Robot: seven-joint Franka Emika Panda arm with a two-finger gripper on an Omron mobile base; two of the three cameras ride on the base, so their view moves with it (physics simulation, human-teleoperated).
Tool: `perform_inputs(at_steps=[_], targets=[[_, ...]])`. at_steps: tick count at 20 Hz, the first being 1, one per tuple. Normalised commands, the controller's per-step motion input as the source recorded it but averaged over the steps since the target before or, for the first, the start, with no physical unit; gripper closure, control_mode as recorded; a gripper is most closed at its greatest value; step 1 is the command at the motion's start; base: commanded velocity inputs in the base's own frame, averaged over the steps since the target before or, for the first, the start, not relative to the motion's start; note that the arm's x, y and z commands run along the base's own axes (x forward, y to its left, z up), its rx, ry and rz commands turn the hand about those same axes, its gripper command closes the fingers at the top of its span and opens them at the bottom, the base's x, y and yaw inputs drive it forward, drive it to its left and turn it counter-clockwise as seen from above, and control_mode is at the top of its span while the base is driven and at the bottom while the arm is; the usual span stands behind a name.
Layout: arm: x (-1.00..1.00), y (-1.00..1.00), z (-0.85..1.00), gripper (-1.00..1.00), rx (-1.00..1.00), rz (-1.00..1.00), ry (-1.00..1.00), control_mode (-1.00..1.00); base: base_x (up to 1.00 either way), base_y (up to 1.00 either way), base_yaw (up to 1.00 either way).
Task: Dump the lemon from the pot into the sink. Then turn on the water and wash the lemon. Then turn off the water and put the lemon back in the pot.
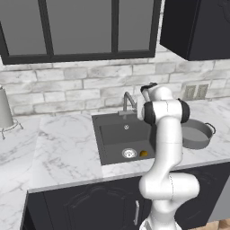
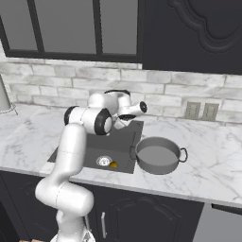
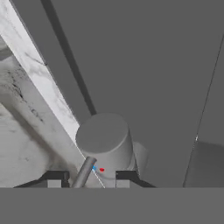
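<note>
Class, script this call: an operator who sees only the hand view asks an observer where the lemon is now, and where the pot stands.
Operator: I see a grey faucet base. Where is the lemon?
Observer: The lemon lies in the sink, just beside the drain.
Operator: And the pot?
Observer: The pot stands upright on the counter, right of the sink; I see nothing inside it.

lemon (image 1: pixel 143 153) in sink (image 1: pixel 112 134) beside drain (image 1: pixel 129 153), pot (image 1: pixel 196 134) right of sink
</note>
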Motion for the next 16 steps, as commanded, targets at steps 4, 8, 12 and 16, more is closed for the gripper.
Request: perform_inputs(at_steps=[4, 8, 12, 16], targets=[[0.35, 0.00, 0.00, 1.00, 0.06, 0.00, 0.00, -1.00, 0.00, 0.00, 0.00], [0.46, 0.00, 0.00, 1.00, 0.07, -0.02, 0.00, -1.00, 0.00, 0.00, 0.00], [0.36, 0.00, -0.03, 1.00, 0.05, -0.09, 0.00, -1.00, 0.00, 0.00, 0.00], [0.27, 0.00, -0.13, 1.00, 0.03, -0.12, 0.00, -1.00, 0.00, 0.00, 0.00]])
